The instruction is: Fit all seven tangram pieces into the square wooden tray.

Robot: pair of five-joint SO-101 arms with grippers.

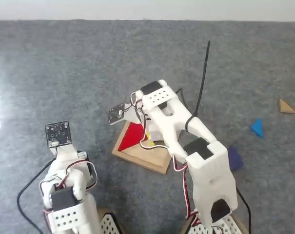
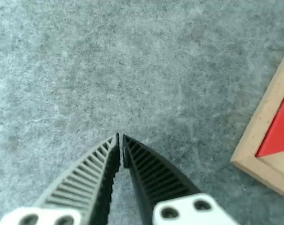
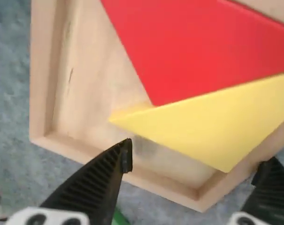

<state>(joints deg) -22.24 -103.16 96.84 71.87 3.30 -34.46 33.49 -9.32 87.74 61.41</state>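
Right gripper (image 3: pixel 198 161) hung over wooden tray (image 1: pixel 152 158) at centre, jaws spread wide, gripping nothing. Red piece (image 1: pixel 131 135) and yellow piece (image 3: pixel 212 126) lay inside the tray. Left gripper (image 2: pixel 120 137) sat over carpet (image 2: pixel 132 56) left of tray, jaws closed, empty. Blue triangle (image 1: pixel 257 127), tan triangle (image 1: pixel 285 106) and dark blue piece (image 1: pixel 233 158) lay loose at right.

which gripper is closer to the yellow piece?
Right. The right gripper, open, hangs over the yellow piece in the tray; the left gripper, shut, is over carpet beside the tray.
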